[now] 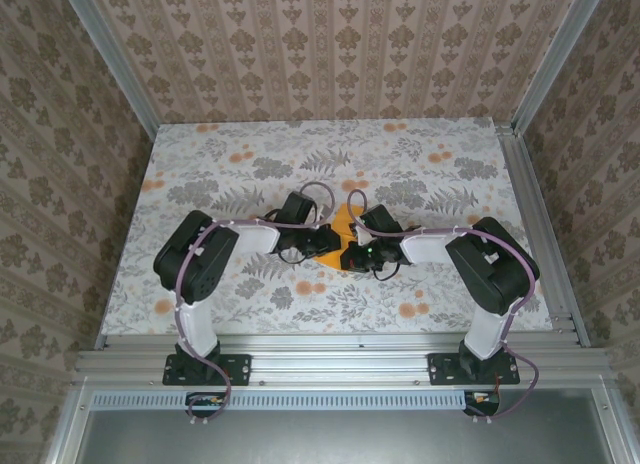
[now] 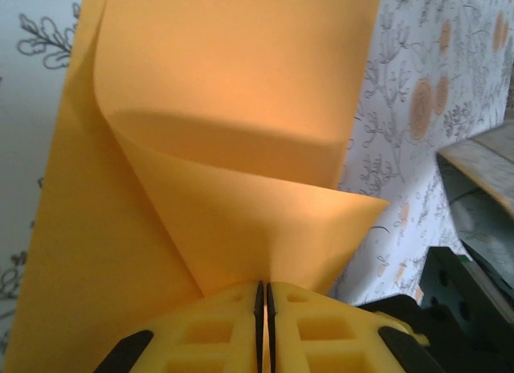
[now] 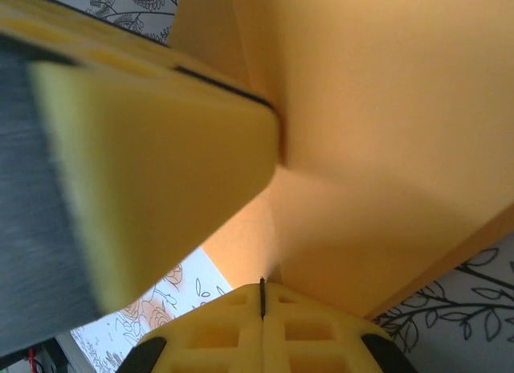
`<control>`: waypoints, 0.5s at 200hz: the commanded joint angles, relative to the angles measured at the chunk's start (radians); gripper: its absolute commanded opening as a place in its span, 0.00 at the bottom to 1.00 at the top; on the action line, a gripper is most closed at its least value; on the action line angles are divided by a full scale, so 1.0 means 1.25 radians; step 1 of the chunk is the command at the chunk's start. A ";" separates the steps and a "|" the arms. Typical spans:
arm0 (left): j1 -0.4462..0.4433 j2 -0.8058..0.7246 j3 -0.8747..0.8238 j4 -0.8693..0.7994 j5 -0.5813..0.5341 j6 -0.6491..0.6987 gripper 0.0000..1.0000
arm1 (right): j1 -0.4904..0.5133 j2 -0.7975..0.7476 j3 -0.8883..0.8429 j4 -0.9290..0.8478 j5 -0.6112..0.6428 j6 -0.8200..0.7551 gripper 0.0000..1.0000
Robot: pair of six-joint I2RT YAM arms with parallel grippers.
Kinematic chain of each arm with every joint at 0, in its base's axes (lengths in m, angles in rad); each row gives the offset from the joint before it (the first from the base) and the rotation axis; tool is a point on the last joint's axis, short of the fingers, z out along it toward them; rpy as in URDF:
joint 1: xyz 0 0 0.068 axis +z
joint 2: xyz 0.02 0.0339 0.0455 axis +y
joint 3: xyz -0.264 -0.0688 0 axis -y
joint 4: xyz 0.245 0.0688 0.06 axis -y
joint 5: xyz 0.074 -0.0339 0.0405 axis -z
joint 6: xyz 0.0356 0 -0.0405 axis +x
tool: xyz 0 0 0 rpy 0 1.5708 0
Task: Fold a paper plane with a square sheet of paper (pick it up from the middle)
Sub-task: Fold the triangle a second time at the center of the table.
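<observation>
The square sheet of paper (image 1: 345,227), bright orange, lies on the cloth between both arms at the table's middle. In the left wrist view the sheet (image 2: 233,108) curls over into a folded flap, and my left gripper (image 2: 263,291) is by its lower edge. My right gripper (image 3: 263,291) is shut on the sheet (image 3: 385,148) from the opposite side. One of the left gripper's yellow fingers (image 3: 161,148) presses on the paper close by. From above, the left gripper (image 1: 325,242) and right gripper (image 1: 362,254) nearly touch. The paper plane is still being folded.
The table is covered by a grey floral cloth (image 1: 250,174) with small orange flower prints. Patterned walls and aluminium rails (image 1: 540,224) bound it on three sides. The right arm's black body (image 2: 470,297) sits just right of the left gripper.
</observation>
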 commanded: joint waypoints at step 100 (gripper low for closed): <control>0.032 0.101 0.127 -0.050 -0.019 0.031 0.12 | 0.006 0.030 -0.038 -0.128 0.054 -0.028 0.00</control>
